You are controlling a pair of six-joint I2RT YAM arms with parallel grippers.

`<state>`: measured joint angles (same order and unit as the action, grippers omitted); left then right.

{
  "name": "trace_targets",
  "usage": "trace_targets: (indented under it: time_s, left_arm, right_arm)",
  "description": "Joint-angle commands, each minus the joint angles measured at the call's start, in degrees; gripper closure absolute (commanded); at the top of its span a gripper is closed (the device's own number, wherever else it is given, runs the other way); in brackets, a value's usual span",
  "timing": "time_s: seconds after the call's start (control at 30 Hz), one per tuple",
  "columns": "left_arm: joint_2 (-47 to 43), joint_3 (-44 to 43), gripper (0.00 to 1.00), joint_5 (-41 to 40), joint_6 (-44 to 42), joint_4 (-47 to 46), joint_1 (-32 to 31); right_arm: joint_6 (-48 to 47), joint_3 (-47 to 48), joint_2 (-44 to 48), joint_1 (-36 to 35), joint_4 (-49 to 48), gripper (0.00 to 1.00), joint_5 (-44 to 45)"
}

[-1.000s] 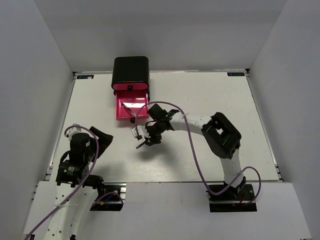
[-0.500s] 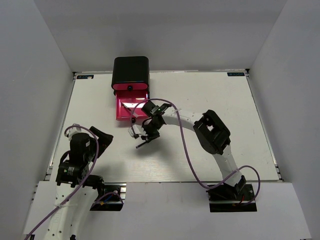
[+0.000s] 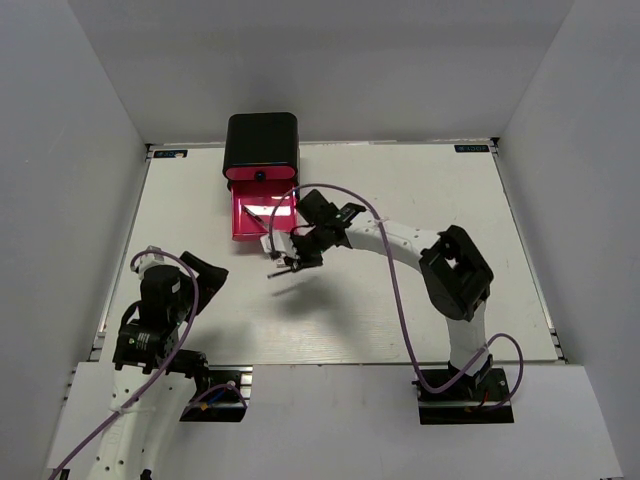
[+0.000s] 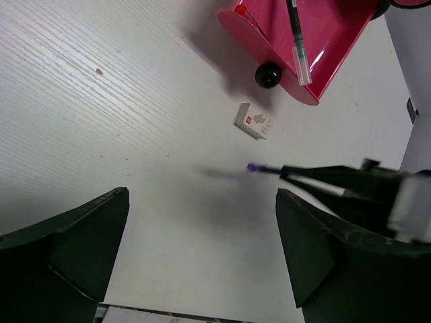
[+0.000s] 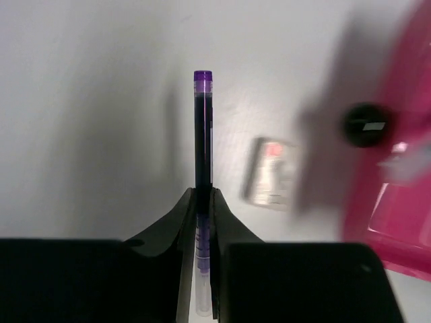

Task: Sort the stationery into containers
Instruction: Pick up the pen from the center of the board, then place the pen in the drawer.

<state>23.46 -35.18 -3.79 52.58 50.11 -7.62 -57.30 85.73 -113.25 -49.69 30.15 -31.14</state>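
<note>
Purple-tipped pen (image 5: 203,128) pinched in right gripper (image 5: 203,193); 2 other pens (image 4: 295,32) in drawer (image 4: 333,27); 1 eraser (image 4: 254,121); left gripper (image 4: 202,196) agape.

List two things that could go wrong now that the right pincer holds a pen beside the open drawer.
1. The thin pen is pinched by the right pincer with much of its length jutting out, so it might pivot or slip.
2. That free end could catch the drawer at its rim or knob, or drag the eraser lying just in front.
</note>
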Motion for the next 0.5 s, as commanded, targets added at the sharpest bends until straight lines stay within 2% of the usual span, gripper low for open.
trace_targets:
  time_s: [0.0,0.2,0.33,0.43,0.47]
  left_arm:
    - [0.6,0.2,0.0,0.5,-0.3,-1.6,0.2]
    - [0.6,0.2,0.0,0.5,-0.3,-1.6,0.2]
    - [0.6,0.2,0.0,0.5,-0.3,-1.6,0.2]
    - [0.6,0.2,0.0,0.5,-0.3,-1.6,0.2]
    - [0.6,0.2,0.0,0.5,-0.3,-1.6,0.2]
  right_arm:
    - [8.4,5.4,3.3,0.8,-12.1,1.0,2.5]
    - [12.7,9.1,2.7,1.5,-16.9,1.0,4.0]
    - [14.7,9.3,3.0,1.4,-24.3,1.0,7.0]
    - [14.7,12.4,-0.5,1.4,-26.7,1.0,9.9]
    - [14.8,16.4,-2.6,1.5,-26.1,1.0,10.1]
